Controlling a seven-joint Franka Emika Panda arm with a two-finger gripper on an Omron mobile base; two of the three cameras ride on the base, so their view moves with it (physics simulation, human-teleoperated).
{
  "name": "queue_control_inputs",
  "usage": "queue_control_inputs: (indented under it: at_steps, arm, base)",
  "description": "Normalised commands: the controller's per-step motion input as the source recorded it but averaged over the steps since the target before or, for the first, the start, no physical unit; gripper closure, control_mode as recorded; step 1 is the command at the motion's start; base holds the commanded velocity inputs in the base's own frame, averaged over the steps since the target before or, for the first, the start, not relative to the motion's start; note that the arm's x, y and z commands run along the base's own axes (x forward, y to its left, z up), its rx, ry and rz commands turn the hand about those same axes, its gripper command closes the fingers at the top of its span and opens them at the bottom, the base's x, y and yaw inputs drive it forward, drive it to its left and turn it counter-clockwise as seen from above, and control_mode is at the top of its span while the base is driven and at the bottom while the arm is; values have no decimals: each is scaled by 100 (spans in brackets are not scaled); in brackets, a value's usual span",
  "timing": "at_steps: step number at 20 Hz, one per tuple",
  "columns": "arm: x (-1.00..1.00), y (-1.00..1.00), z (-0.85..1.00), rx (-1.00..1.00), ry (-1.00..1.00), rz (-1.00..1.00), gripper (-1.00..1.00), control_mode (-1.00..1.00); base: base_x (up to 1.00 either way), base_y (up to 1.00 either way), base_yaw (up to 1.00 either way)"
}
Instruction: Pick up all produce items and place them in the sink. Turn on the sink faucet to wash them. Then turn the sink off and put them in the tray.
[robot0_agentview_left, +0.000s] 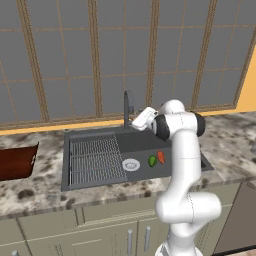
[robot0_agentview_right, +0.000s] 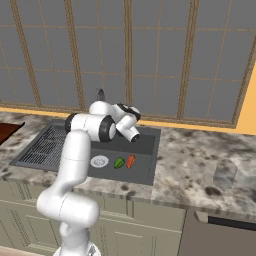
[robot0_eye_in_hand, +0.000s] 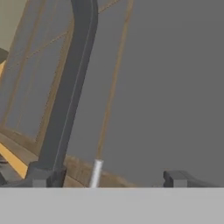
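Observation:
Both produce items lie on the floor of the dark sink (robot0_agentview_left: 145, 142), right of the round white drain (robot0_agentview_left: 131, 164): the green piece (robot0_agentview_left: 152, 161) (robot0_agentview_right: 119, 163) and the orange-red carrot-like piece (robot0_agentview_left: 161, 157) (robot0_agentview_right: 130, 161) touch side by side. My gripper (robot0_agentview_left: 133, 125) (robot0_eye_in_hand: 111, 179) is open at the foot of the sink faucet (robot0_agentview_left: 127, 106) (robot0_eye_in_hand: 70, 87), holding nothing. In the hand view a pale lever rod (robot0_eye_in_hand: 96, 173) stands beyond the fingertips (robot0_eye_in_hand: 179, 178), closer to the left one. The reddish-brown tray (robot0_agentview_left: 15, 162) sits on the counter far left.
A ridged wire rack (robot0_agentview_left: 95, 160) covers the sink's left half. Speckled stone counter (robot0_agentview_right: 200, 160) runs on both sides. A gridded window wall (robot0_agentview_left: 125, 50) stands just behind the faucet. My own arm rises over the sink's right edge.

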Motion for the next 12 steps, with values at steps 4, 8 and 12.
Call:
queue_control_inputs:
  at_steps: [4, 8, 12]
  arm:
    - [31, -18, 0, 11, 8, 0, 100, -100]
    - [41, -57, 0, 15, 7, 0, 100, -100]
    - [26, -96, -7, 19, 3, 1, 100, -100]
  base:
    - [0, 0, 0]
    - [0, 0, 0]
    - [0, 0, 0]
